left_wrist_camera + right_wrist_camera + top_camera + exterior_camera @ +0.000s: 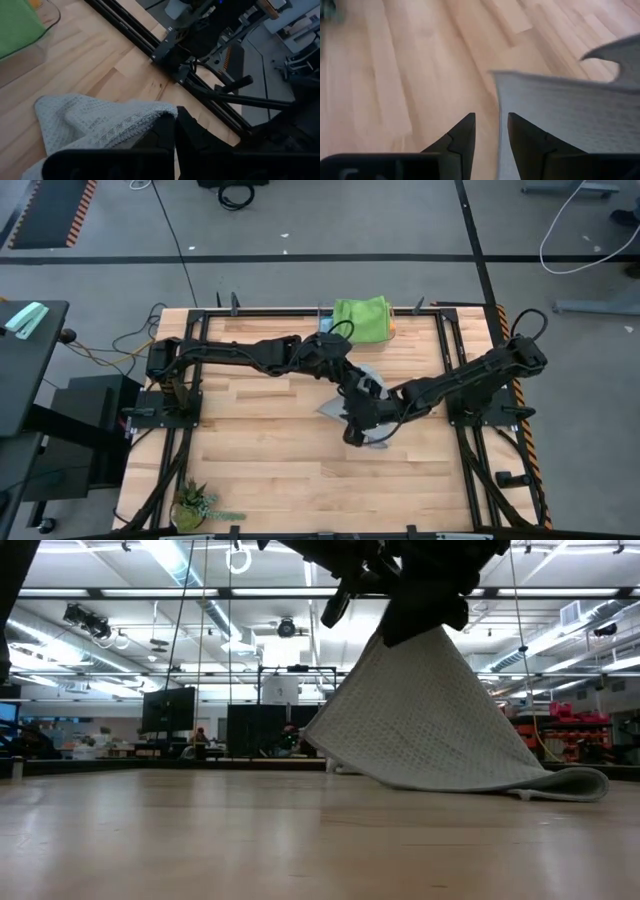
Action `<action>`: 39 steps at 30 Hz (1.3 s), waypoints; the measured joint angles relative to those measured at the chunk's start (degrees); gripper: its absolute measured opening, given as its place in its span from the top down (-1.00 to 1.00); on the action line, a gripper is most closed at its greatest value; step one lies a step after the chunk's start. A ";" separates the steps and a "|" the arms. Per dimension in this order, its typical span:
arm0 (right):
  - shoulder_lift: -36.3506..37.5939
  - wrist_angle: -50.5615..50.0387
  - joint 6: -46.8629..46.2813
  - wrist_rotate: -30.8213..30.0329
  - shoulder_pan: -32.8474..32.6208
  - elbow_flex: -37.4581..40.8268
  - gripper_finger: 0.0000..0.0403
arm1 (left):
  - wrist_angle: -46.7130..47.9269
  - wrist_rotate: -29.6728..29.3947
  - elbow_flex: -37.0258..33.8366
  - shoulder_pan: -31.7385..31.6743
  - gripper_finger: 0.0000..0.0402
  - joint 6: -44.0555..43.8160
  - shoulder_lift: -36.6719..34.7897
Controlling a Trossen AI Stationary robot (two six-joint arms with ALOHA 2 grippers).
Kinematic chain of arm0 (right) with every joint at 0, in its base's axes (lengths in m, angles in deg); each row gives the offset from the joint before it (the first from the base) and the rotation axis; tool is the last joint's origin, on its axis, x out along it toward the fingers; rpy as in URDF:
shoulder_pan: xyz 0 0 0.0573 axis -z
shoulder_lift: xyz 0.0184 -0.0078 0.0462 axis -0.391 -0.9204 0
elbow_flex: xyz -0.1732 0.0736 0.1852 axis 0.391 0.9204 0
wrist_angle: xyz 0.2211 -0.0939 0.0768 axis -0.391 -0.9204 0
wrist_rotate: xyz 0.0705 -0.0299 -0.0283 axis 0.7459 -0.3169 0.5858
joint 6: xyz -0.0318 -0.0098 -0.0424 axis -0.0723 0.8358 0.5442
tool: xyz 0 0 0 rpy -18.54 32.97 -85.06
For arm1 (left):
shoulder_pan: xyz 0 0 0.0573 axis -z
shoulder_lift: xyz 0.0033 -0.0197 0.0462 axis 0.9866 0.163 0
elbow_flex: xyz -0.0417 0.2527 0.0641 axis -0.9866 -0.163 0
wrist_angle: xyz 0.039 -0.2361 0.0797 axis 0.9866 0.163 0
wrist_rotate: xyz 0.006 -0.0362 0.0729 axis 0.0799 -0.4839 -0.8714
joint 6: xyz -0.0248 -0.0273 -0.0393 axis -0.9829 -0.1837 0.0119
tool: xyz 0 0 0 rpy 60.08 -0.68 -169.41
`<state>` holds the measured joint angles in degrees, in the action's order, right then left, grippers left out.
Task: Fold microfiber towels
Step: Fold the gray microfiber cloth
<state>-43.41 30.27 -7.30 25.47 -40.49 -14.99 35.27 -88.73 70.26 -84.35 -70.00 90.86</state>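
The light grey microfiber towel (330, 408) is at the table's middle, largely under both arms. In the low view it hangs as a slanting sheet (430, 730) from the dark gripper above, and its lower fold (565, 783) lies on the wood. My left gripper (175, 112) is shut on it. My right gripper (491, 125) is open beside the towel (570, 115), just nearer the table's front edge (358, 435). The towel's edge (499, 95) shows across the gap between its fingers. My left gripper pinches an upper edge of the grey towel (162, 111) between its two fingers, slanting down from the table's left side. The cloth there is bunched, layers uncertain. The held part is lifted, and the rest (90, 125) slopes down to the table. Whether my right gripper touches the towel, I cannot tell.
A folded green towel (362, 318) lies at the far edge, with blue and orange cloth peeking out beside it. A small potted plant (195, 505) stands at the near left corner. Black frame rails (455, 360) run along the table's sides. Bare wood lies toward the near edge.
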 joint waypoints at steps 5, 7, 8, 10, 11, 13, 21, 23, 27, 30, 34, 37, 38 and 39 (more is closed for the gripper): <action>0.00 5.36 -3.67 0.79 -0.13 0.14 0.40 | -0.09 -0.06 0.00 -0.05 0.97 -0.52 -0.03; 0.00 5.30 -3.47 1.27 -0.61 0.17 0.40 | -0.12 -0.03 0.00 -0.03 0.97 -0.20 -0.03; 0.00 5.10 -3.41 1.27 -0.91 0.19 0.40 | -0.22 -0.02 0.00 -0.02 0.97 -0.09 -0.03; 0.00 5.19 -3.47 1.43 -1.52 0.21 0.40 | -0.31 0.09 0.00 0.02 0.96 -0.08 -0.03; 0.00 5.11 -3.71 1.45 -1.77 0.21 0.41 | -0.30 0.15 0.00 0.07 0.96 -0.08 -0.03; 0.00 4.15 -5.03 1.45 -1.95 0.21 0.44 | -0.31 0.56 0.00 0.25 0.96 -0.02 -0.03; 0.00 -2.59 -12.06 -1.23 -1.95 0.30 0.73 | -0.26 1.70 0.00 0.46 0.96 0.80 -0.03; 0.00 -2.03 -12.36 -1.22 -1.97 0.30 0.82 | -0.34 1.88 0.00 0.67 0.97 1.18 -0.03; 0.00 -1.24 -14.73 -1.61 -1.97 0.30 0.97 | -1.10 1.90 0.00 0.94 0.96 1.23 -0.03; 0.00 1.48 -14.88 -2.83 -1.96 0.30 0.95 | -2.22 1.98 0.00 1.02 0.97 1.40 -0.03; 0.00 3.41 -14.17 -3.31 -1.65 0.30 0.96 | -4.12 2.01 0.02 1.05 0.96 1.45 -0.03; -0.44 3.40 -12.16 -3.60 -1.18 0.30 0.98 | -3.98 1.99 0.02 1.05 0.96 1.62 -0.03; -0.48 3.29 -11.36 -3.65 -0.99 0.30 0.98 | -3.99 2.01 0.02 1.05 0.97 1.72 -0.03; -0.46 3.23 -10.75 -3.71 -0.92 0.30 0.97 | -3.99 2.01 0.02 1.07 0.97 1.73 -0.03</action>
<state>-43.87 33.50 -18.06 21.76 -41.41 -14.69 31.28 -86.72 70.28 -83.28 -68.27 90.83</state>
